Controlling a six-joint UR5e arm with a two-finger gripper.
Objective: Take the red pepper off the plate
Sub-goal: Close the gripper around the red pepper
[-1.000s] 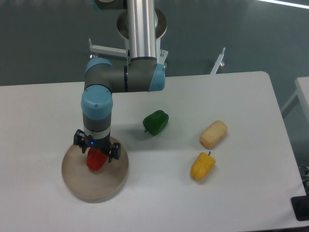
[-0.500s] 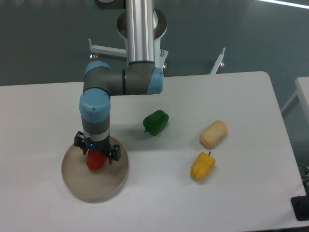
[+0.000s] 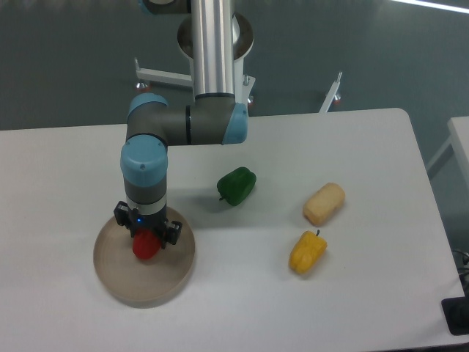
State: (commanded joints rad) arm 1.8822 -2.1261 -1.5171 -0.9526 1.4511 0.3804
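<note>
The red pepper (image 3: 145,246) lies near the middle of the round beige plate (image 3: 165,282) at the front left of the table. My gripper (image 3: 146,238) points straight down right over the pepper and covers its top. Its black jaw links stand spread on either side of the pepper, so it looks open around it. The fingertips are hidden under the wrist, and I cannot see whether they touch the pepper.
A green pepper (image 3: 237,185) lies to the right of the arm, mid-table. A yellow pepper (image 3: 307,252) and a pale beige block (image 3: 324,203) lie farther right. The table's front edge is just below the plate.
My gripper has come down a little over the red pepper, which now shows less. The pepper and the plate have not moved.
</note>
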